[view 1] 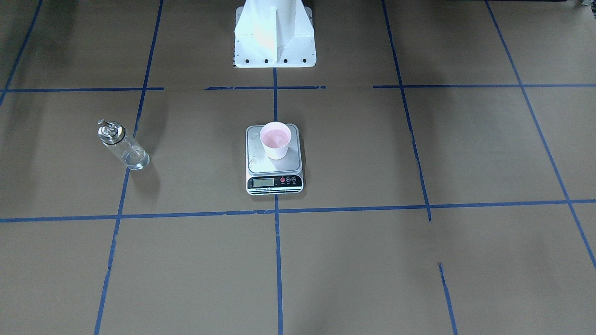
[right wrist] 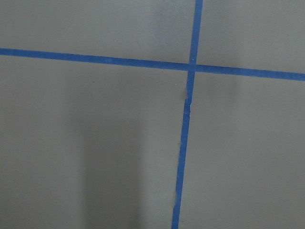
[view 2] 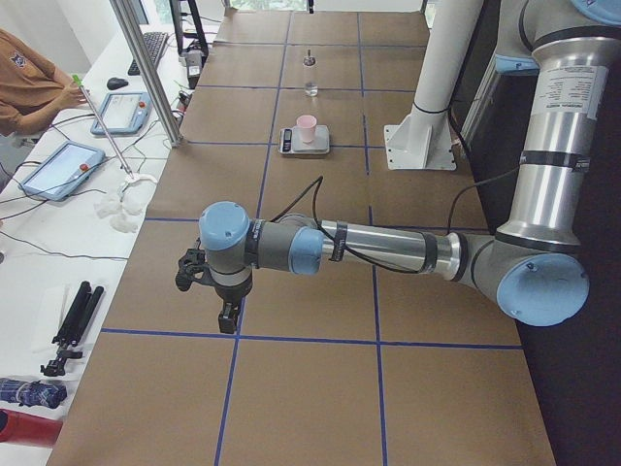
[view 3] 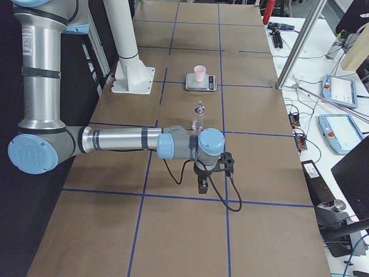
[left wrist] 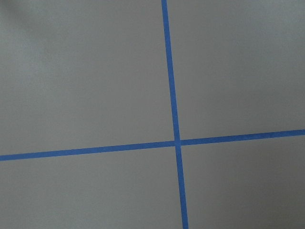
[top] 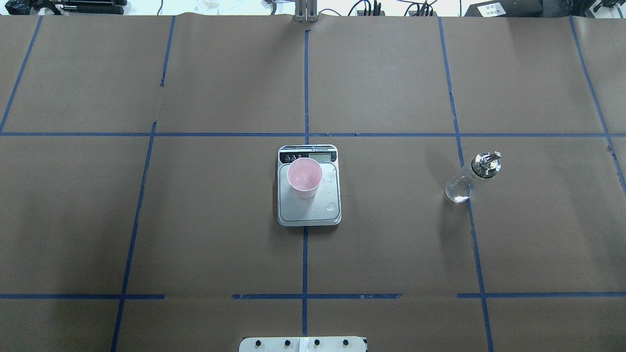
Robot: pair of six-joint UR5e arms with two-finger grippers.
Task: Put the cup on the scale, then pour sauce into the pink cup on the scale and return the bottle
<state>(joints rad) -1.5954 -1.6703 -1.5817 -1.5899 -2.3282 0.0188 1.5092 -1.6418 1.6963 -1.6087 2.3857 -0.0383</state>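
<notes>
On the table point(top: 220, 220), the cup point(top: 304, 177) sits on the scale point(top: 303, 212), with the bottle point(top: 472, 177) well right. I cannot tell if the left gripper point(view 2: 228, 316) or right gripper point(view 3: 202, 186) is open.

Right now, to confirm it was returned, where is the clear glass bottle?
In the overhead view the clear glass bottle with silver pourer cap stands upright on the robot's right, by a blue tape line, apart from the steel scale.

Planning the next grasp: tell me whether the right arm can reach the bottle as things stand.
Probably yes. The bottle stands upright on the robot's right, well apart from the scale and cup, and no object shows between it and the right gripper.
</notes>
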